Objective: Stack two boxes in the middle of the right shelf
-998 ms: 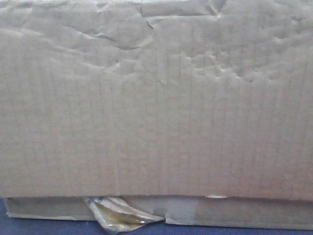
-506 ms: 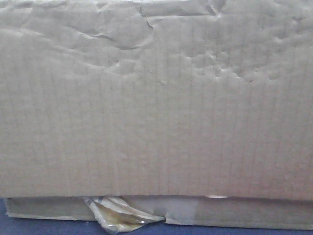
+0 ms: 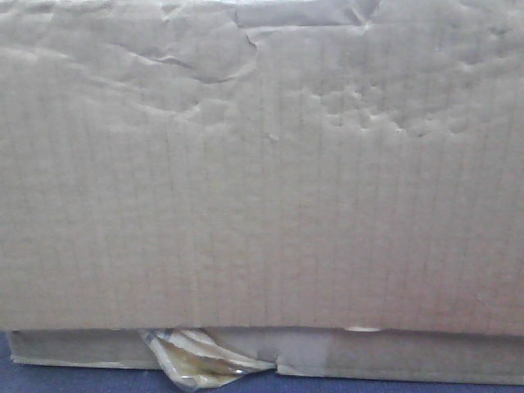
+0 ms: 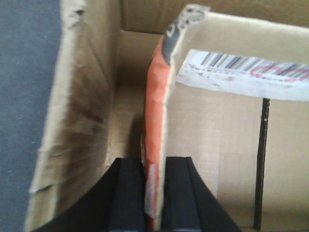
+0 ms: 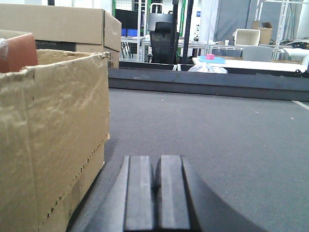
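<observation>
Exterior front-facing view walled in by cardboard; wrist views tell the rest

Exterior front-facing view is filled by the large box (image 3: pixel 262 180), its dented, wrinkled face close to the lens. Directly under the large box, touching it, lies the thin flat box (image 3: pixel 409 356), with yellowish peeling tape (image 3: pixel 201 364) curling from its front edge.

Only the wrist views show the pincers. Left wrist view looks into the large box's open top. There the left pincer (image 4: pixel 154 169) is clenched on an upright orange-taped flap (image 4: pixel 155 106), and a barcode label (image 4: pixel 241 72) sits on the neighbouring flap.

Right wrist view shows the right pincer (image 5: pixel 155 169) with its fingers pressed together on nothing. It sits low over the grey worktop (image 5: pixel 217 135), beside the large box. Another cardboard box (image 5: pixel 58 24) stands behind the large box.
</observation>
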Tool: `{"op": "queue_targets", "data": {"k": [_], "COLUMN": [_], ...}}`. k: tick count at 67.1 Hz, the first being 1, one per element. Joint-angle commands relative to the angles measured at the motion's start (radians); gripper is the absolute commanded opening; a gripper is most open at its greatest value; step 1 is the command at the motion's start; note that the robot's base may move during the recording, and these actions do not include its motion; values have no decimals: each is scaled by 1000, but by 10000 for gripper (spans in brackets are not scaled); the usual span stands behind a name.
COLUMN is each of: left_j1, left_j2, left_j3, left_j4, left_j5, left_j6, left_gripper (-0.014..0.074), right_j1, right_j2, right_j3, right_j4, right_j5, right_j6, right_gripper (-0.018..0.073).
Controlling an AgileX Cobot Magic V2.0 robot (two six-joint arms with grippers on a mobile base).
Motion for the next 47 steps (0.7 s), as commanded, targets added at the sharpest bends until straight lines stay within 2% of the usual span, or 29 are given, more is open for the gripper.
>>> {"op": "queue_targets", "data": {"k": [1, 12, 25, 47], "left_j1": [-4, -4, -4, -3], "left_j2": [13, 26, 28, 43], "left_j3": [1, 1, 1, 1], "left_j4": [-4, 0, -30, -27], "left_j5": [-21, -50, -90, -92], "left_j6": [-12, -12, -12, -12], "left_gripper": [-111, -111, -111, -111], "right_j1": [-6, -6, -6, -6], "right_j2": [-3, -3, -3, -3], "right_j3": [-1, -1, -1, -1], "right_j4": [5, 5, 5, 5], "right_j5": [-17, -17, -17, -17], "right_j6": [-6, -6, -6, -6], "right_gripper": [-169, -169, -169, -169]}}
